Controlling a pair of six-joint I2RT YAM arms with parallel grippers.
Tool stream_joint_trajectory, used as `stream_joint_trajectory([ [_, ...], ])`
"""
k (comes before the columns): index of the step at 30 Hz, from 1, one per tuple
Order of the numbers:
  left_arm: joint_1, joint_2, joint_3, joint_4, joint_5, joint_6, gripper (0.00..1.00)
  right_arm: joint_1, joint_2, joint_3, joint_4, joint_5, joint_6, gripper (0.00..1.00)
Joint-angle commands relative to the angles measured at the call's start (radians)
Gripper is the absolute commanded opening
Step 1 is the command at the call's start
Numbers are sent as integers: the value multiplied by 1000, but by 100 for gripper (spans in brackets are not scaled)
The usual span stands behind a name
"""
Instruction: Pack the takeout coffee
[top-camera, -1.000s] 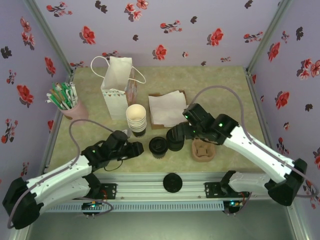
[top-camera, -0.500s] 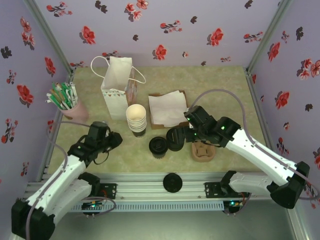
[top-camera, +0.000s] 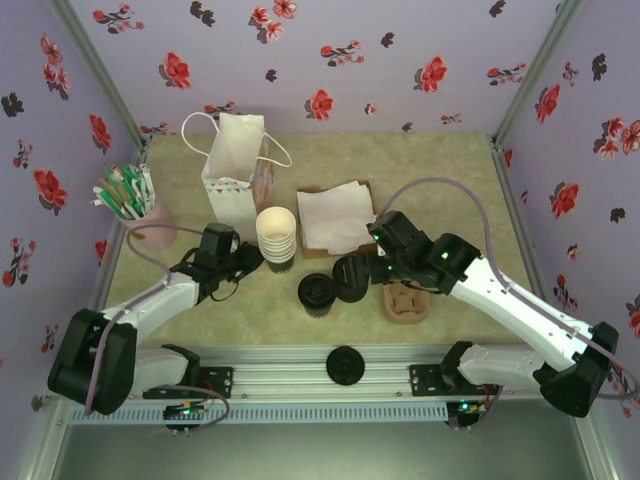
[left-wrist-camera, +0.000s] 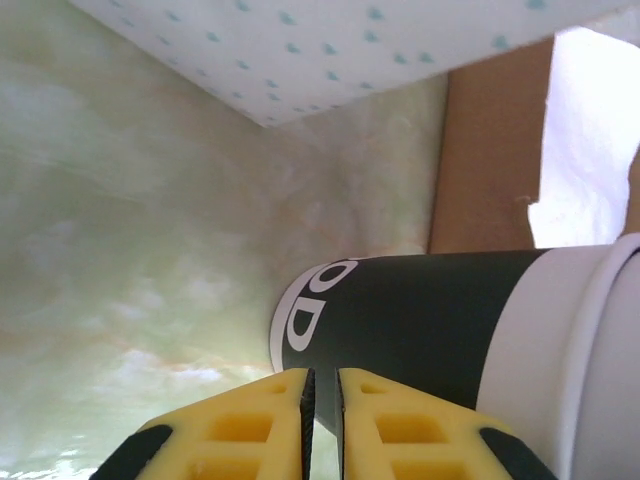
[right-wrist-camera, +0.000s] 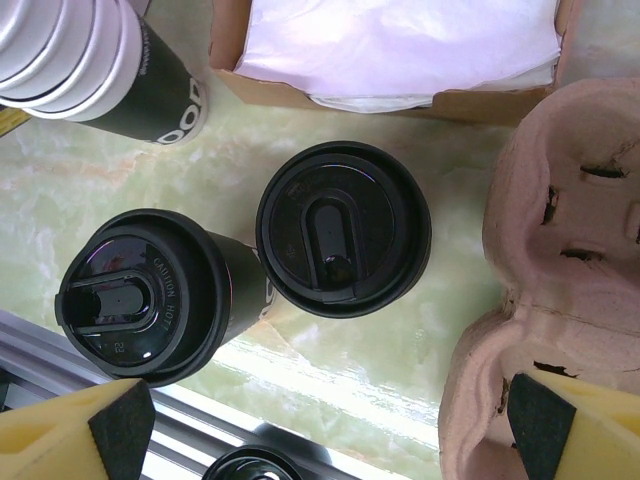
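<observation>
Two takeout coffee cups with dark walls and black lids stand side by side on the table, one (top-camera: 317, 293) (right-wrist-camera: 145, 295) to the left of the other (top-camera: 350, 278) (right-wrist-camera: 343, 228). My right gripper (top-camera: 362, 268) (right-wrist-camera: 325, 430) hovers over them, open wide, its yellow fingers (right-wrist-camera: 70, 430) apart from both lids and nothing between them. My left gripper (top-camera: 247, 258) (left-wrist-camera: 322, 400) is shut with a hairline gap and holds nothing. It lies low beside the dark bottom cup (left-wrist-camera: 420, 320) of the lidless cup stack (top-camera: 275, 238).
A pulp cup carrier (top-camera: 405, 302) (right-wrist-camera: 560, 250) sits right of the coffees. A white paper bag (top-camera: 235, 175) stands at the back left, a box of napkins (top-camera: 335, 215) (right-wrist-camera: 400, 50) behind the cups. A pink straw holder (top-camera: 135, 210) is far left. A spare lid rests on the front rail.
My left arm pulled back from the lidded cups, swung left, then came in beside the cup stack while its jaws closed. My right gripper shifted slightly toward the front.
</observation>
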Motion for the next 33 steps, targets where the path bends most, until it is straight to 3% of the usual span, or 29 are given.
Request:
stream_joint_trajectory([
  [1,-37,18,25,101,-1,-30,16,-7,-2,-6,7,-3,8,93],
  [14,-113,80,5,150,-38,-66,15,-7,-3,-15,17,-6,6,92],
  [21,-114,-99,22,-75,-101,-23,21,-8,-4,-20,18,-5,4,93],
  [26,-114,-266,148,-399,-184,63,42,-8,5,-14,25,-5,1,93],
  [30,-107,-335,342,-664,-270,162,68,-8,6,-4,25,-5,-3,93],
  [33,-97,-287,564,-835,-344,265,91,-8,6,0,24,-4,-5,93],
])
